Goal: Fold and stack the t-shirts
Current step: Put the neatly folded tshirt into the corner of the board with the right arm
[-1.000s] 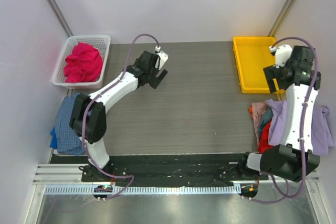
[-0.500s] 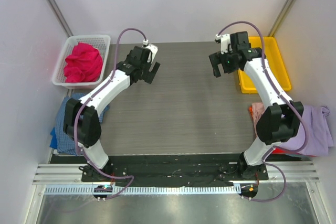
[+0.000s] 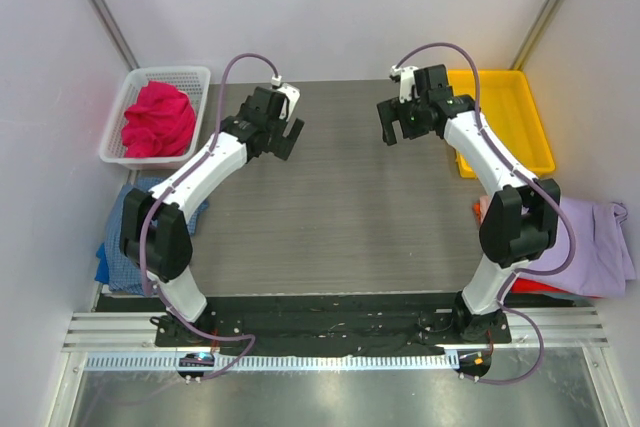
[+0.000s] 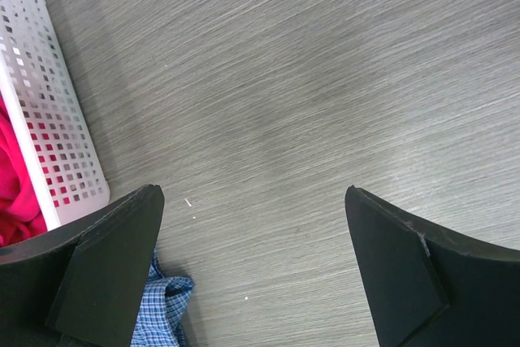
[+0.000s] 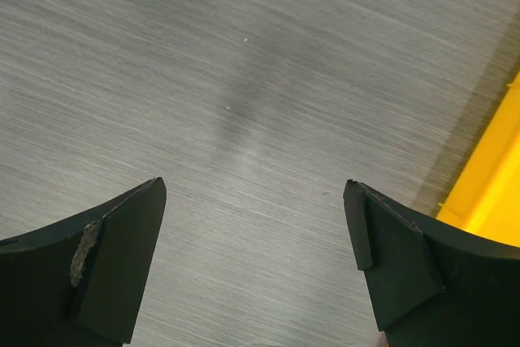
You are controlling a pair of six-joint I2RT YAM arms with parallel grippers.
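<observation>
Hovering above the grey wood-grain table (image 3: 350,217) toward its far-left corner with the left gripper (image 3: 288,139), fingers spread as wide as they go and gripping nothing. Showing mostly bare tabletop between the 2 black pads in the left wrist view. Mirroring that toward the far-right corner with the right gripper (image 3: 390,132), just beside the yellow plastic tray (image 3: 515,117), fingers likewise wide apart and empty. Probably poised like this to leave the middle of the table as a folding area while staying ready to reach toward either side.

Lying off that middle area, and unfolded, all the t-shirts, among them:
- Bunched inside the white mesh basket (image 3: 170,72) at the far-left corner, the crumpled magenta-pink t-shirt (image 3: 158,119), presumably waiting there as supply.
- Draped over the left edge, just beside the basket's near end, the blue checked t-shirt (image 3: 120,237).
- Heaped at the right edge, near the right arm's base, the large plain lavender-purple t-shirt (image 3: 590,242).
- Showing only as a strip under the purple cloth, the bright red t-shirt (image 3: 530,287).

Judging from this, no stack begun and no garment spread flat yet. Likely calling next for fetching 1 shirt onto the open table, with a low pinch on a thin cloth edge to avoid dragging a neighbouring shirt along.
</observation>
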